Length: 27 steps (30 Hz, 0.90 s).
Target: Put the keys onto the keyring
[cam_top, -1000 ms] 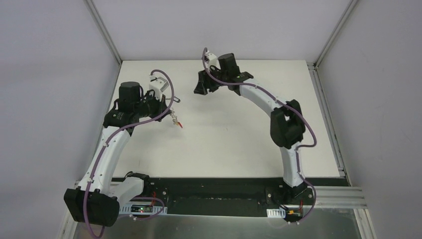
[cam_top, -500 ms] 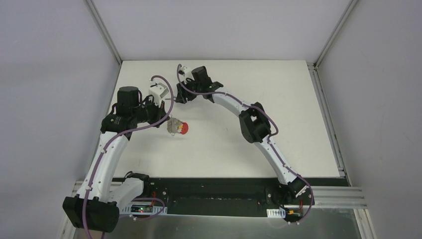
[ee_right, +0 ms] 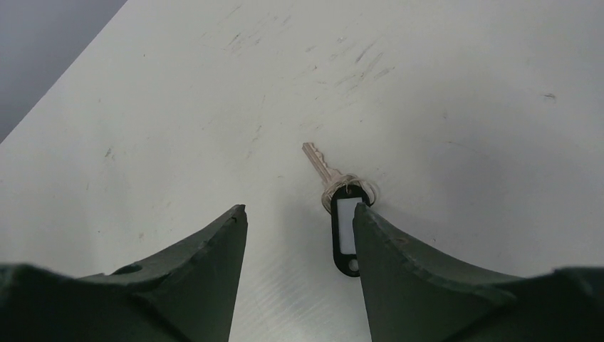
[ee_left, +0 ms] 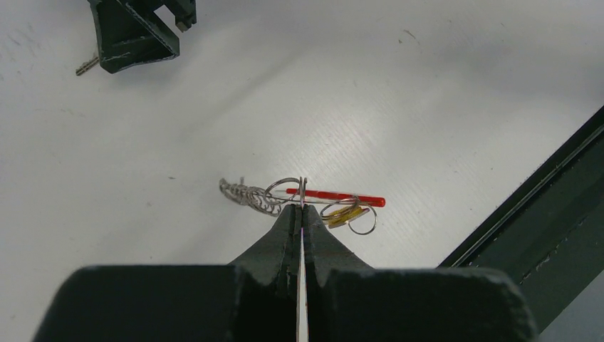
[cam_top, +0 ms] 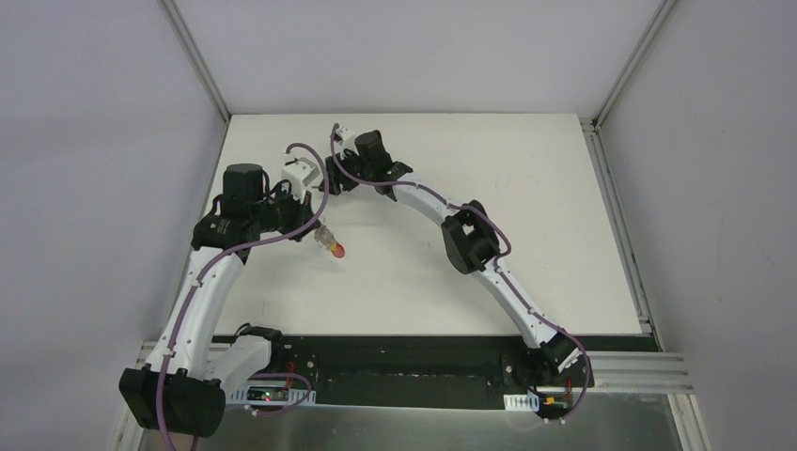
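My left gripper (ee_left: 301, 208) is shut on a silver wire loop of the keyring (ee_left: 335, 194), which has a red band, a row of small loops and an orange-tan tag. In the top view it holds the keyring (cam_top: 333, 247) well above the table, left of centre. The key (ee_right: 345, 226), a silver blade with a black head, lies flat on the table. My right gripper (ee_right: 299, 214) is open and low over it, and the head touches the inner edge of the right finger. The right gripper (cam_top: 325, 184) is close behind the left wrist. The key's tip (ee_left: 87, 65) shows beside the right gripper (ee_left: 135, 32).
The white table (cam_top: 526, 207) is enclosed by grey walls with metal rails on the left and right. A black rail (ee_left: 541, 235) runs along the near edge, right of the keyring. The two wrists are close together at the table's far left.
My right arm has swung left across the far side of the table and come down over the key. My left gripper has stayed put and turned the keyring, which now shows edge-on.
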Available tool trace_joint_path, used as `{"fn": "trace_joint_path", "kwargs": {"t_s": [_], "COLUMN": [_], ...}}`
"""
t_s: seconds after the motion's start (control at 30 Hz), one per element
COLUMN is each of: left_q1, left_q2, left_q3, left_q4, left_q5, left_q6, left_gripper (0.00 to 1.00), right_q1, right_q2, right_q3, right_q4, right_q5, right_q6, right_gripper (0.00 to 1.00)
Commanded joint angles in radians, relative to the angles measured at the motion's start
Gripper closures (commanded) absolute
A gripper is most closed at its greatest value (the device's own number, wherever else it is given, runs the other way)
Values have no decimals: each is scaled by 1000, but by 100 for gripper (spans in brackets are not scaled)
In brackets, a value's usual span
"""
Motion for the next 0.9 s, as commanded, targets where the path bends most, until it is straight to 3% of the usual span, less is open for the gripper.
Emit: {"fn": "trace_joint_path", "kwargs": {"t_s": [0.0, 0.47, 0.87], "left_q1": [6, 8, 7], "left_q2": [14, 30, 37], "left_q3": [23, 52, 102], "left_q4": [-9, -25, -44], "left_q5": [29, 38, -20], "left_q6": [9, 6, 42], "left_gripper": [100, 100, 100], "right_q1": [4, 4, -10], "right_q2": [22, 8, -199], "right_q3": [61, 4, -232], "right_q4": [60, 30, -103], "right_q5": [1, 23, 20], "right_q6": [73, 108, 55], "right_gripper": [41, 43, 47]}}
